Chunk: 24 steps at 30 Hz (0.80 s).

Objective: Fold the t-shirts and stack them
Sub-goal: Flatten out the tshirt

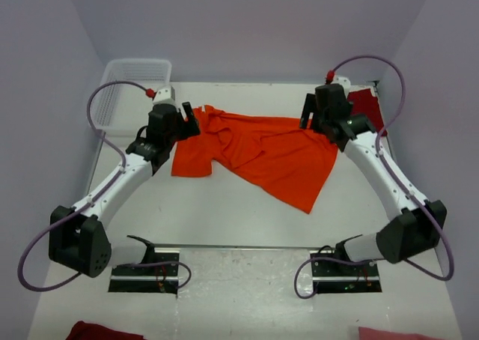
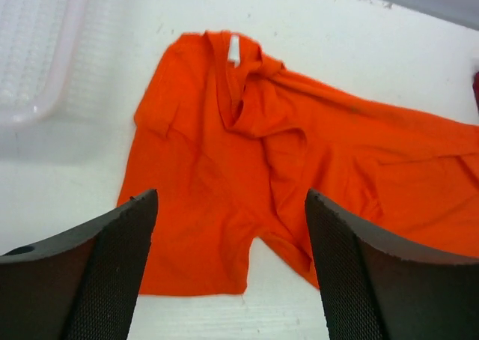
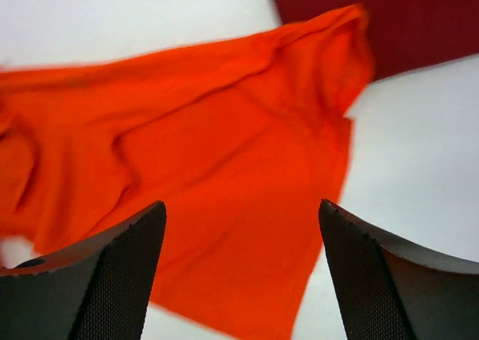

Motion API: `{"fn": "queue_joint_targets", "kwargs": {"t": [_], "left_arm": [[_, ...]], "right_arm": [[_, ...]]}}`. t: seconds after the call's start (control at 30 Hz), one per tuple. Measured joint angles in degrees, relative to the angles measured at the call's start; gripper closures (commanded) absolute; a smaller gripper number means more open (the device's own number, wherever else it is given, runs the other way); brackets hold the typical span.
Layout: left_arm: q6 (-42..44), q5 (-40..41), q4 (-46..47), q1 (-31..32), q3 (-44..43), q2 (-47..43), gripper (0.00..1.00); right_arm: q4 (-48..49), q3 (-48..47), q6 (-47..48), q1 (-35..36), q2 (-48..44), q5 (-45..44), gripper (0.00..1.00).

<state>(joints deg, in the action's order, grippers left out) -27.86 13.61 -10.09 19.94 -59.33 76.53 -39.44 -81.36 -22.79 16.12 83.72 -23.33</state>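
Over the far corners of the bright orange cloth t-shirt (image 1: 262, 154), the left claw (image 1: 190, 120) and right claw (image 1: 307, 120) are spread wide, holding nothing. It lies wrinkled on the white table (image 1: 224, 220). A dark red cloth shirt (image 1: 368, 102), maybe folded, sits beside its right end. This looks like the laying-out step; next, pinch an edge and fold. Both arms reach forward.

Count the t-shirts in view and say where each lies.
2. The orange t-shirt lies spread across the table's middle; the dark red t-shirt sits at the far right corner, partly hidden behind the right arm. Red cloth and pink cloth at the near edge may be more.
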Motion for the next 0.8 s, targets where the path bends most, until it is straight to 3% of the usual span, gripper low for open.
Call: {"fn": "queue_joint_targets", "kwargs": {"t": [0.03, 0.13, 0.23, 0.4, 0.8], "left_arm": [[-1.2, -0.2, 0.5, 0.0, 2.5, -1.8, 0.24], [-4.4, -1.6, 0.5, 0.0, 10.3, -3.5, 0.50], [-6.3, -2.6, -1.4, -0.1, 14.1, -0.8, 0.62], [-8.0, -3.8, -2.3, -1.7, 14.7, 2.5, 0.58], [-8.5, -7.2, -1.6, -11.1, 18.5, 4.0, 0.48]], "right_arm": [[1.0, 3.1, -0.8, 3.5, -3.2, 0.8, 0.18], [3.7, 11.3, -3.0, 12.2, -10.1, 3.8, 0.21], [6.2, 18.7, -5.0, 14.6, -13.9, 6.9, 0.21], [6.3, 25.7, -7.3, 14.8, -16.4, 7.9, 0.21], [6.3, 26.3, -7.8, 15.1, -23.3, 6.5, 0.20]]}}
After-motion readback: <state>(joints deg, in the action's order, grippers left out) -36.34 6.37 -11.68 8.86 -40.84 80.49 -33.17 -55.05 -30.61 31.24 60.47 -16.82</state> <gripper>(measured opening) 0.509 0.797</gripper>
